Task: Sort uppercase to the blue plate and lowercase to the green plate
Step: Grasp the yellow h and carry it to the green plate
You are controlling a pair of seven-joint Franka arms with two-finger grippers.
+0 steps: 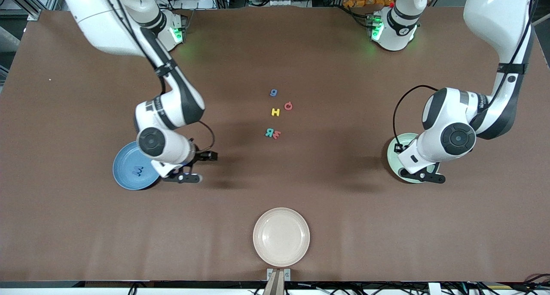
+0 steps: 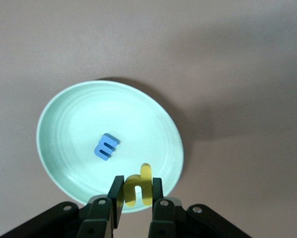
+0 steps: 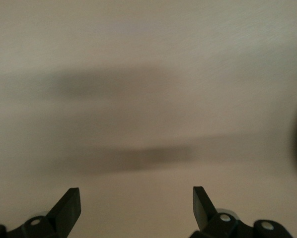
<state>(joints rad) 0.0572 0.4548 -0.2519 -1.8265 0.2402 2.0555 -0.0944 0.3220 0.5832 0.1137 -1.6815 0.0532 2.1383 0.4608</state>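
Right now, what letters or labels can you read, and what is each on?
"g": blue g, on the table.
"Q": red Q, on the table.
"H": yellow H, on the table.
"R": teal R, on the table.
"m": red m, beside teal R.
"M": blue M, on the blue plate.
"m": blue m, on the green plate.
"h": yellow h, in the left jaws.
Left arm marking: too small.

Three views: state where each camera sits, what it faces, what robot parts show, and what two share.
Front: high across the table, facing both arms, loose letters midway.
Left wrist: on left arm, looking down at green plate, blue m; left gripper jaws clamp yellow h.
Right wrist: facing bare table; right gripper open.
Shared: green plate, front and left wrist.
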